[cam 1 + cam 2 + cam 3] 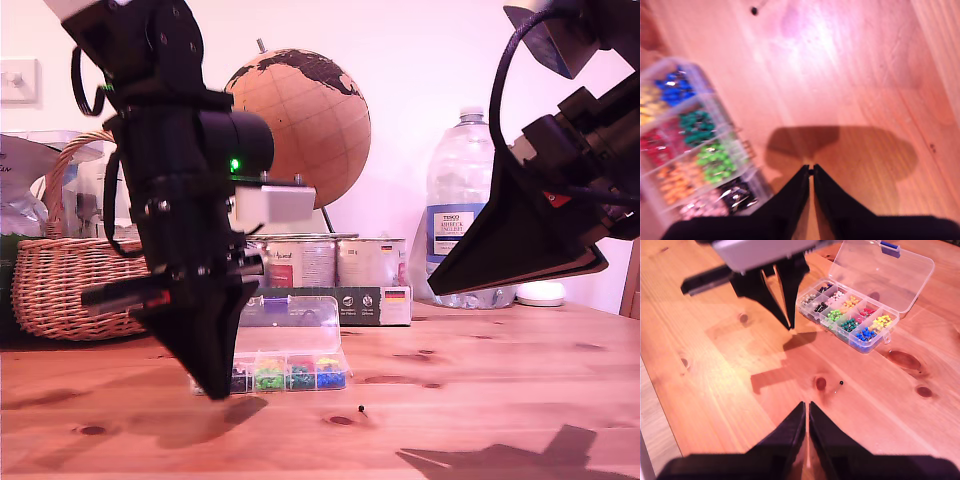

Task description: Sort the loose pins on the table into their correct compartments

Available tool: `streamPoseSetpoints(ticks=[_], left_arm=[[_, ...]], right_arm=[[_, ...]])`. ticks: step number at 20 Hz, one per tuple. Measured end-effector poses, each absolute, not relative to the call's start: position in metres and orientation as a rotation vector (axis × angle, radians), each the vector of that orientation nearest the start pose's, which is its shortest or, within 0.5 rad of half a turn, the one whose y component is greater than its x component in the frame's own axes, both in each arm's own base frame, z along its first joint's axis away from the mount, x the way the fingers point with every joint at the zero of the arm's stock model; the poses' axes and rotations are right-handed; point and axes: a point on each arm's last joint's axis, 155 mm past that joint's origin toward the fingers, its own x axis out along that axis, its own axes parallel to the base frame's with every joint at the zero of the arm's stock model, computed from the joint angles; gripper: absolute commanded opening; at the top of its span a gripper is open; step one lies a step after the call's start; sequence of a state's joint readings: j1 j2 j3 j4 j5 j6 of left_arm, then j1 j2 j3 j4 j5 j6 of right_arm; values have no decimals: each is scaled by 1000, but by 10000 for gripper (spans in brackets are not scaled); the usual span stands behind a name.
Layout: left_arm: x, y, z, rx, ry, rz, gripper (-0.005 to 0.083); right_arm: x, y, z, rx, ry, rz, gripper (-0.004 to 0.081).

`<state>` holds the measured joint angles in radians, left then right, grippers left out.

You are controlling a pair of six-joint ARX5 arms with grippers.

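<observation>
One loose pin [361, 408] [754, 10] [841, 383], a dark ball-headed dot, lies on the table [480, 400] in front of the clear box of compartments [290, 375] [695, 150] [850, 320], whose lid [880, 270] is open. My first gripper [215, 390] [811, 170] [790, 326] points down just above the wood, at the box's end on the exterior view's left. Its jaws are shut, with a tiny dark speck pinched at the tips. My second gripper [432, 290] [806, 404] hangs high at the exterior view's right, shut and holding nothing.
Behind the box stand a cardboard tray of tins [320, 262], a globe [300, 120], a wicker basket [60, 285] at the exterior view's left and a water bottle [465, 200] at its right. Dark knots mark the wood.
</observation>
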<state>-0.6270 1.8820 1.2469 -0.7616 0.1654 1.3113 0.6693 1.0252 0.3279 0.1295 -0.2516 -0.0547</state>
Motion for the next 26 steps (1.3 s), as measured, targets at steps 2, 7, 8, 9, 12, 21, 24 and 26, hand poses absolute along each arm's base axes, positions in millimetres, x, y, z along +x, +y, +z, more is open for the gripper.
streamPoseSetpoints(ticks=[2,7,8,9,12,21,24,26], left_arm=[[289,-247,21,1343,752,-1497,-17],[299,-238,30,1370,744,-1439,-17],[304,-235,30,1379,747,-1421,-17],[308,-232,31,1387,749,-1400,-17],[320,-221,31,1395,767,-1349,-17],[353,-212,39,1366,713,-1250,-17],[362,-219,44,1346,656,-1238,-17],[367,-222,47,1342,632,-1226,-17]], right_arm=[[220,232,86,-171,550,911,-12],[220,232,85,-172,554,911,-12],[220,232,85,-172,554,911,-12],[220,232,85,-172,554,911,-12],[220,232,85,-172,554,911,-12],[220,232,85,-172,554,911,-12],[220,232,85,-172,554,911,-12],[220,232,85,-172,554,911,-12]])
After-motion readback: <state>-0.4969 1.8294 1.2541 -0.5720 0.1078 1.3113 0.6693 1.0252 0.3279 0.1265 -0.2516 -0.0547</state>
